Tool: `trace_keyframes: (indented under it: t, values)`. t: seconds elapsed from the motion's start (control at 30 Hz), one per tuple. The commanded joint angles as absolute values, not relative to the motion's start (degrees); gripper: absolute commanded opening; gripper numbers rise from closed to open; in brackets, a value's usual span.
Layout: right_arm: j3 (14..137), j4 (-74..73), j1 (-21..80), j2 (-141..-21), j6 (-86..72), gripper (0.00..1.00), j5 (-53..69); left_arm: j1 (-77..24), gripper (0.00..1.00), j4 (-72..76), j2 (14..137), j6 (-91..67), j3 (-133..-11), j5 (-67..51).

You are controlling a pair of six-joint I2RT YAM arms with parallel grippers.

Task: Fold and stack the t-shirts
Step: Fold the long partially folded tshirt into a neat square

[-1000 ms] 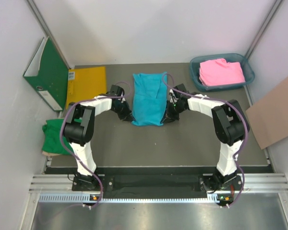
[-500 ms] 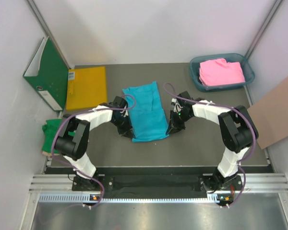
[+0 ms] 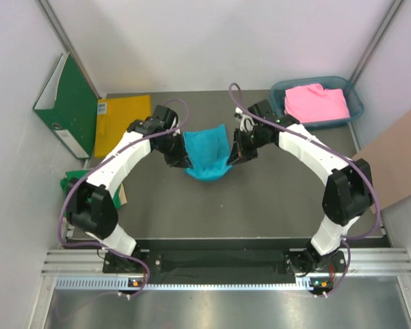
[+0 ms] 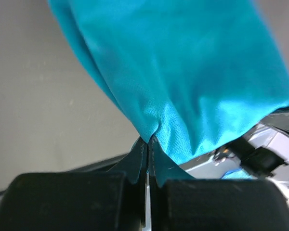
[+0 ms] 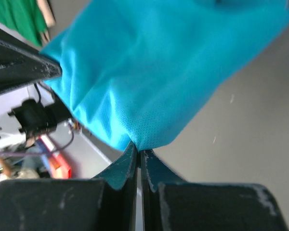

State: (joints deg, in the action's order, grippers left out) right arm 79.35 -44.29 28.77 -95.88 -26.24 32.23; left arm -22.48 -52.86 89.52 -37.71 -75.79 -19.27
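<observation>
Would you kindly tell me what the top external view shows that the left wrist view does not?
Only the top external view shows the pink t-shirt in its blue bin, the green t-shirt and the green binder. Only the left wrist view shows the left claw pinched shut on a cloth fold. Both show the turquoise t-shirt.

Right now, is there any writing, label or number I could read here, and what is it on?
No text is readable.
green binder: pale spine label, too small to read.
yellow envelope: small corner label, too blurred to read.
turquoise t-shirt: no print visible.
</observation>
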Motion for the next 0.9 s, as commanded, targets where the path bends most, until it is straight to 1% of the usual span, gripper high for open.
trace_keyframes:
  t: [0.0, 0.13, 0.23, 0.33, 0.67, 0.73, 0.8, 0.87]
  values:
    - [90.2, -46.1, 26.9, -102.7, -20.9, 0.01, 30.4, -20.1, 0.00, -53.6, 94.6, -36.0, -84.5, -17.8]
    - [104.2, -48.0, 26.0, -113.0, -16.4, 0.01, 29.0, -18.0, 0.00, -52.3, 101.2, -34.8, -91.7, -17.3]
    - [111.8, -48.3, 24.9, -119.8, -15.1, 0.02, 29.3, -16.3, 0.00, -49.7, 105.5, -34.6, -95.0, -18.5]
    - [116.5, -47.1, 23.6, -124.7, -15.0, 0.02, 29.7, -14.3, 0.00, -48.0, 109.3, -35.1, -98.2, -19.2]
    - [120.8, -38.5, 22.5, -132.9, -18.2, 0.08, 31.9, -11.3, 0.00, -44.7, 116.3, -36.7, -102.7, -19.5]
    - [121.1, -35.4, 22.4, -133.9, -19.7, 0.11, 32.2, -10.6, 0.00, -44.8, 117.9, -36.5, -104.2, -19.3]
    - [121.4, -33.1, 22.4, -134.3, -21.4, 0.18, 31.8, -9.8, 0.00, -44.9, 119.6, -36.6, -105.8, -19.7]
    - [122.4, -31.2, 22.4, -135.4, -22.1, 0.20, 31.1, -9.1, 0.00, -45.3, 120.8, -36.6, -107.1, -19.8]
